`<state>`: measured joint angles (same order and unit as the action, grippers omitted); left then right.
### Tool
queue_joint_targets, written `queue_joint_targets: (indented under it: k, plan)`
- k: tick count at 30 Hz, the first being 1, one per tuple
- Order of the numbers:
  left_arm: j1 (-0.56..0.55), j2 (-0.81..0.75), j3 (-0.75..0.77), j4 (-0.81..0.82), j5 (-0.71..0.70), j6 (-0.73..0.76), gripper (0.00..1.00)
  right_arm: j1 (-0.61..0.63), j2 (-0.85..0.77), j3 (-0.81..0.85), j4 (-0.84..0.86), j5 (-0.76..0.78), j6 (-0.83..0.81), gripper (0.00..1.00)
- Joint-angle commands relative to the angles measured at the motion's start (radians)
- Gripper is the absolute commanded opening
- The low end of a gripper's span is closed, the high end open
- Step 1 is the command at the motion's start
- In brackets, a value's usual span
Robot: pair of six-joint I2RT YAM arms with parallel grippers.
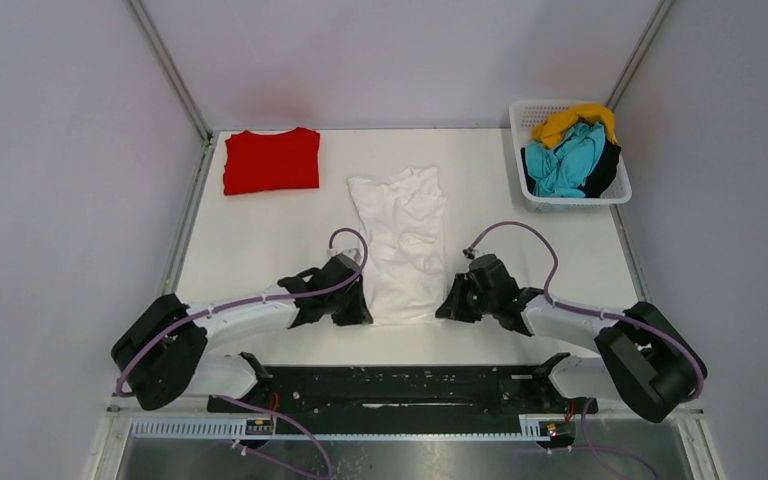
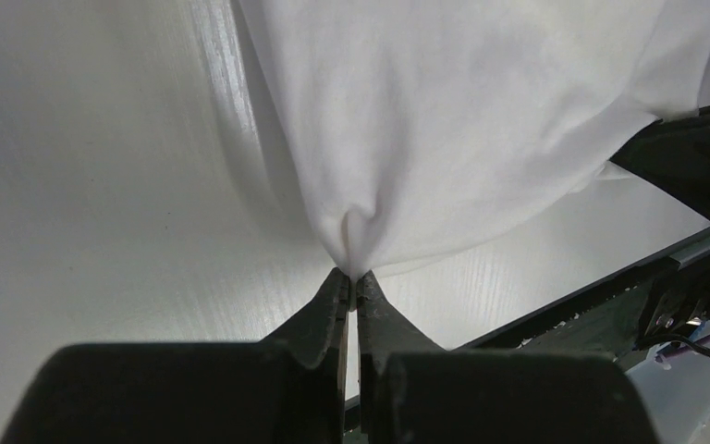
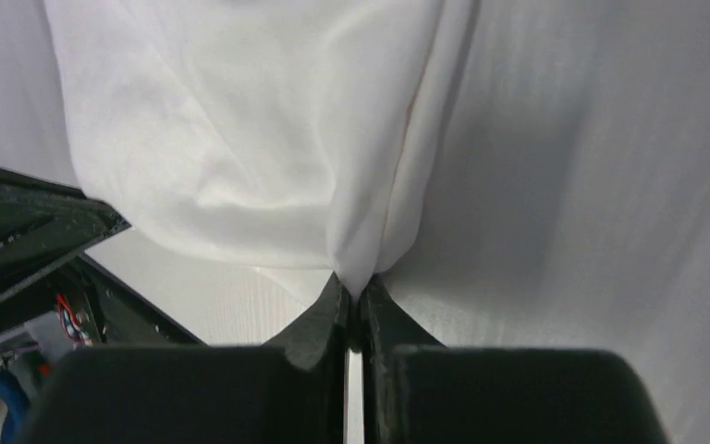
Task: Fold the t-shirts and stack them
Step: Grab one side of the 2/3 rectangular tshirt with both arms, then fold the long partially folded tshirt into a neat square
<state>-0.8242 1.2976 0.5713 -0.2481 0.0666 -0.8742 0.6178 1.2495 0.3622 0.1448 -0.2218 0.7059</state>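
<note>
Far left first: the red t-shirt (image 1: 271, 160) lies folded flat at the far side of the table (image 1: 250, 250), well apart from the action, and we read it as the base of the stack.

Moving in, our left gripper (image 2: 352, 277) is clamped tight on the near left corner of the white t-shirt (image 1: 402, 240), with a little peak of cloth pinched between its closed fingers. The shirt lies lengthwise down the middle of the table, narrow and rumpled. What looks like the collar is at the far end, the hem is near us, and creases run across the chest.

On its other side our right gripper (image 3: 352, 282) is squeezed onto the near right corner in the same way, the cloth gathered into a fold at the tips.

So we have the hem by both corners, and the step in hand, as we judge it, is straightening the shirt by that hem to flatten it. To do it well we want both arms to lift together and travel level. The hem should be taut between them so the middle does not sag, and it should lie straight on the table before we let go. The wrinkles are the risk here: pull unevenly and the shirt comes out skewed.

Far right, the basket (image 1: 572, 201) holds the teal t-shirt (image 1: 563, 160), the yellow t-shirt (image 1: 572, 122) and the black t-shirt (image 1: 610, 165) in a heap, not yet folded.
</note>
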Motion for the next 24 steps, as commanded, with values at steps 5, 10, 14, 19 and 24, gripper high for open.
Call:
queue_joint_targets:
  k: [5, 10, 14, 19, 24]
  plan:
    - [-0.027, -0.178, -0.02, -0.12, -0.019, -0.02, 0.0, 0.102, -0.165, 0.015, -0.334, -0.004, -0.006, 0.0]
    - [-0.074, -0.425, 0.004, -0.275, -0.016, -0.025, 0.0, 0.137, -0.47, 0.045, -0.618, -0.162, 0.033, 0.0]
    - [-0.078, -0.536, 0.068, -0.295, -0.038, -0.004, 0.0, 0.136, -0.605, 0.125, -0.679, -0.143, 0.04, 0.0]
    - [-0.065, -0.465, 0.244, -0.307, -0.207, 0.048, 0.0, 0.135, -0.577, 0.238, -0.673, -0.005, 0.013, 0.0]
    - [0.06, -0.304, 0.387, -0.263, -0.212, 0.14, 0.0, 0.081, -0.466, 0.346, -0.647, 0.113, -0.028, 0.0]
